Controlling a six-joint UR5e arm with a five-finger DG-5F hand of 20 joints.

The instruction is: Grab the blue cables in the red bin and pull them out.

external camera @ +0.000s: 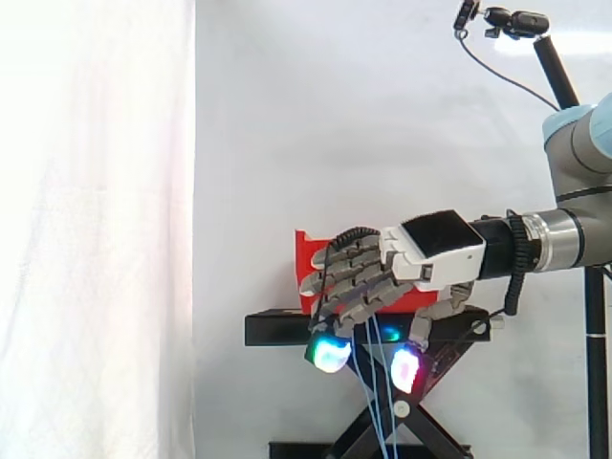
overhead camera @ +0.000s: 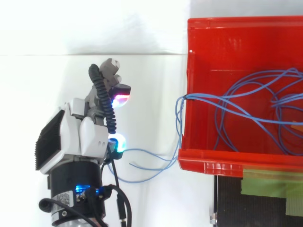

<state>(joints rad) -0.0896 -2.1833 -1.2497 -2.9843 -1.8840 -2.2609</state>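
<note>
The red bin [overhead camera: 222, 161] stands on the black stand [external camera: 275, 330]. Several thin blue cables [overhead camera: 246, 112] lie looped inside it. Some of them climb over the bin's left wall and run across to my hand [overhead camera: 80, 137], which is off the bin's left side in the top view. In the side view the hand [external camera: 435, 253] hangs level in front of the bin, its fingers open and spread. Blue cables [external camera: 375, 406] dangle from under the fingers past the stand's legs. Loose cable ends trail beside the hand.
A white curtain closes the back and left. A camera on a black pole [external camera: 516, 21] stands at the upper right of the side view. The stand's crossed legs [external camera: 421, 387] are below the hand. Green tape [overhead camera: 270, 187] marks the stand top beside the bin.
</note>
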